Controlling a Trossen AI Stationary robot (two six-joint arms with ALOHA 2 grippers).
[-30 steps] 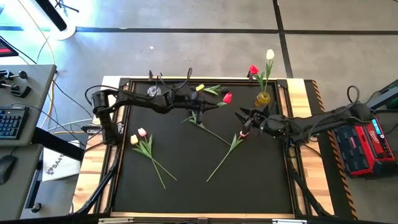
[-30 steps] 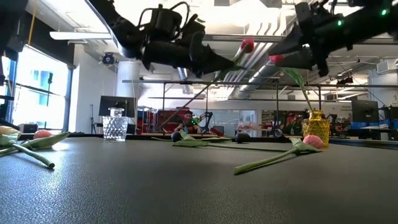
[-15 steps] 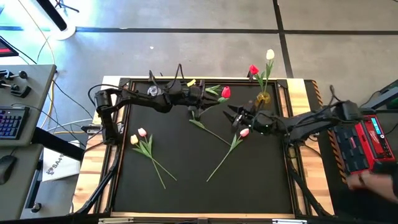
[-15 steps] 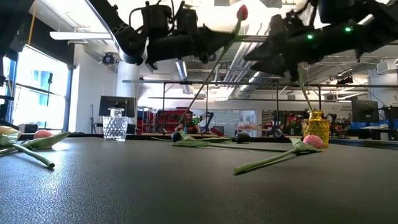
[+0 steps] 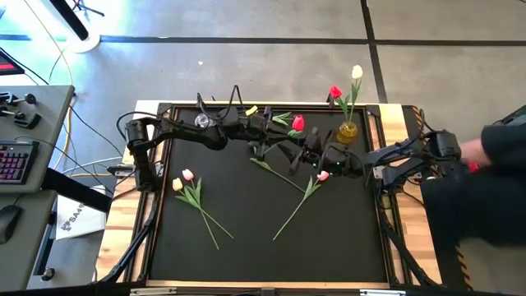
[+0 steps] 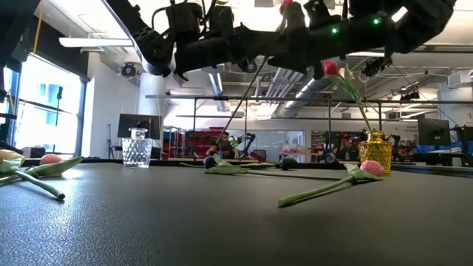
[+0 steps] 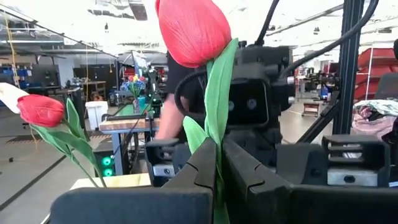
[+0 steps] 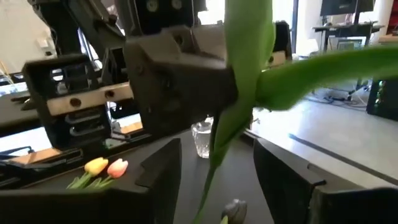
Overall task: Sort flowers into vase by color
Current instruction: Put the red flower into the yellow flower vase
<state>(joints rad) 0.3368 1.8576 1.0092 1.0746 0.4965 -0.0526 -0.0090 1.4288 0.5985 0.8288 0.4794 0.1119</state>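
Red tulip (image 7: 194, 30) head cut by left wrist view's edge; person (image 5: 485, 193) blurred, cut off.

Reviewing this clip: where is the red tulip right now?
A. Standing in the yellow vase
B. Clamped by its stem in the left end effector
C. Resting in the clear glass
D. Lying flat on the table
B: in the left wrist view the left end effector is shut on the green stem of the red tulip.

My left tool (image 5: 278, 141) is raised above the surface's far middle, fingers pinched tight. My right tool (image 5: 302, 154) faces it just beside, fingers (image 8: 158, 163) spread apart, arm reaching in from the right.
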